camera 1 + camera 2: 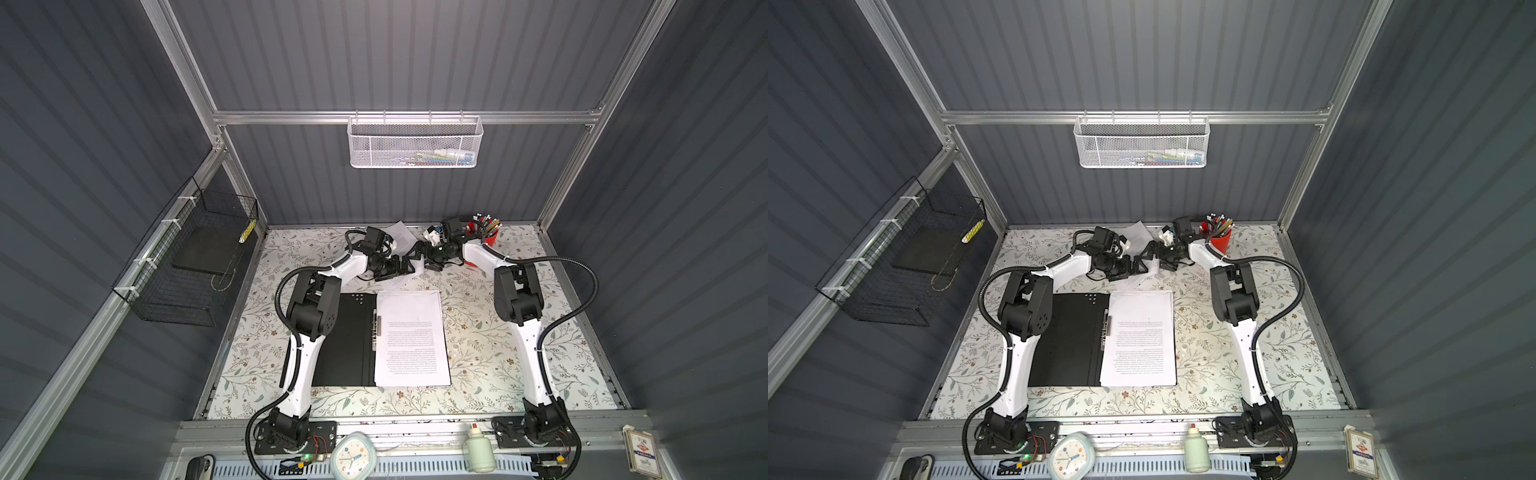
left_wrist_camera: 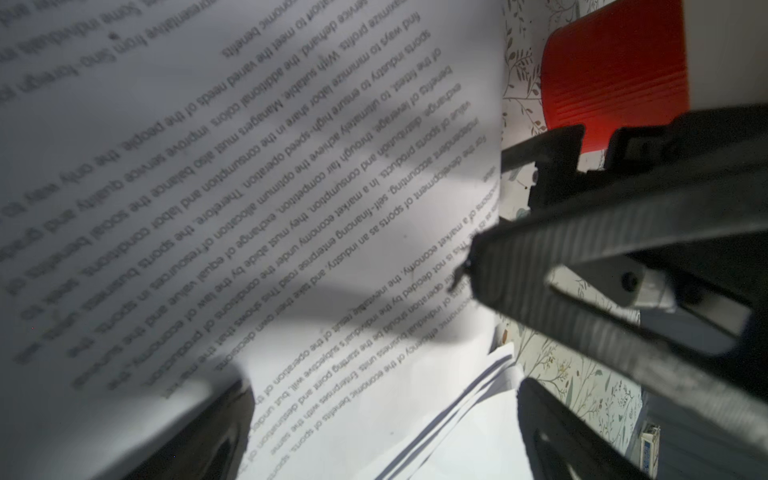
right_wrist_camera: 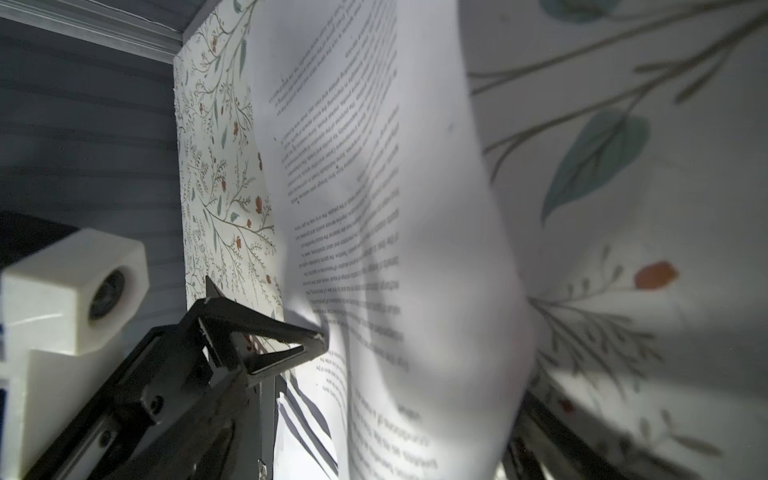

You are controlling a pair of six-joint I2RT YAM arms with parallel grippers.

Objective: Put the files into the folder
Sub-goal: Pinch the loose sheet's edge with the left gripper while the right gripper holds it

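Paperwork is partly filed. The thin folder [image 1: 345, 340], opened flat with its black inner faces up, lies at the middle of the floral-patterned table [image 1: 498, 353]. A squared pile of white printed sheets [image 1: 411, 336] rests on its 3 o'clock half, against the metal spine clip [image 1: 377, 324]. We judge that part done.

What is left sits toward 12 o'clock: more loose white printed sheets [image 1: 400, 237], fanned and rumpled, just beyond the folder. Both arms reach there.

Our left gripper [image 1: 409, 267] has its jaws spread fully wide. In the right wrist view one fingertip [image 3: 309, 333] touches the edge of a curling sheet [image 3: 395, 249], and it clamps nothing that we can see. Our right gripper [image 1: 417, 251] stands nearly as wide. The same sheet bows up between its jaws, not pinched as far as we can tell.

A red ribbed pen cup [image 1: 487, 237] stands near, at 1 o'clock.

In our judgement, what remains is to carry these far sheets onto the pile and close the cover.
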